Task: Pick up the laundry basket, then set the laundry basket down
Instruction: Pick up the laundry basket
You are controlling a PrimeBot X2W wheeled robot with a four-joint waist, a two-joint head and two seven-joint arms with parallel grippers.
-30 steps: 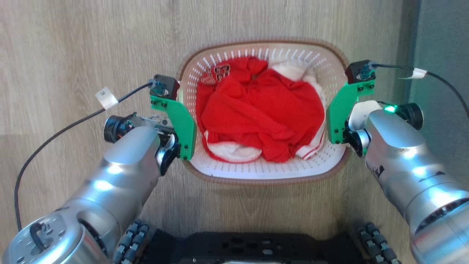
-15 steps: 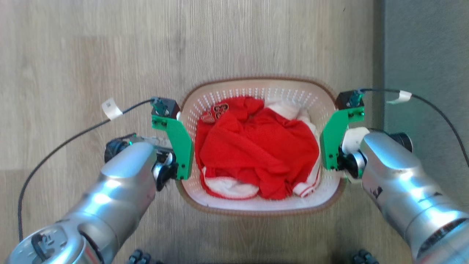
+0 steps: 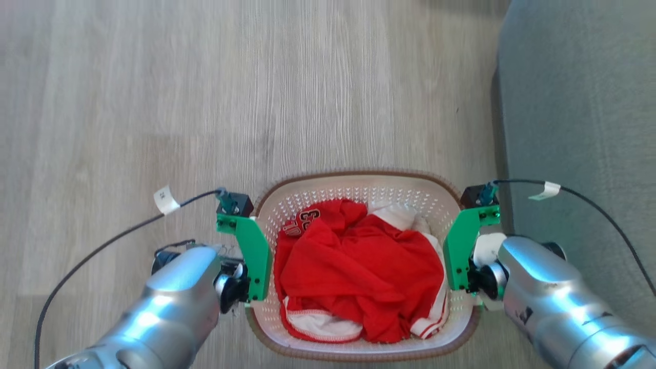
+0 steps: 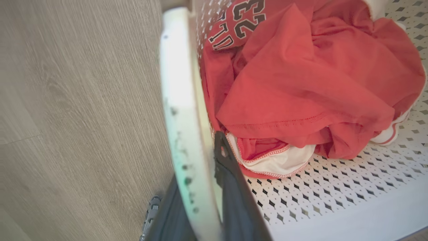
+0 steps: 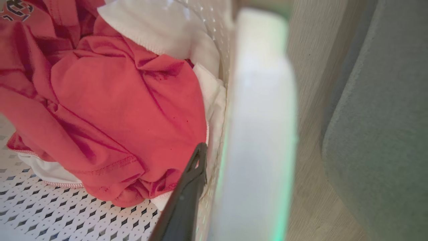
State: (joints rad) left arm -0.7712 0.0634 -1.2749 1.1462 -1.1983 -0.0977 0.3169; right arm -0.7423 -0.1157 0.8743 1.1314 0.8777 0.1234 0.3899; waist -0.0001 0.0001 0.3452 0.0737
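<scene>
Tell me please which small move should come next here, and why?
Probably raise both arms evenly a little. The left fingers and right fingers each clamp a side rim of the laundry basket, with loose red clothes piled inside; an even lift should hold it level.

Dark fingers (image 4: 234, 201) pinch basket rim (image 4: 179, 100) (clothes (image 4: 301, 83) inside).

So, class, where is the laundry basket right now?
In the head view the laundry basket is low and centre over the wood floor, between the left gripper and right gripper at its sides, with a grey surface to its right.
</scene>
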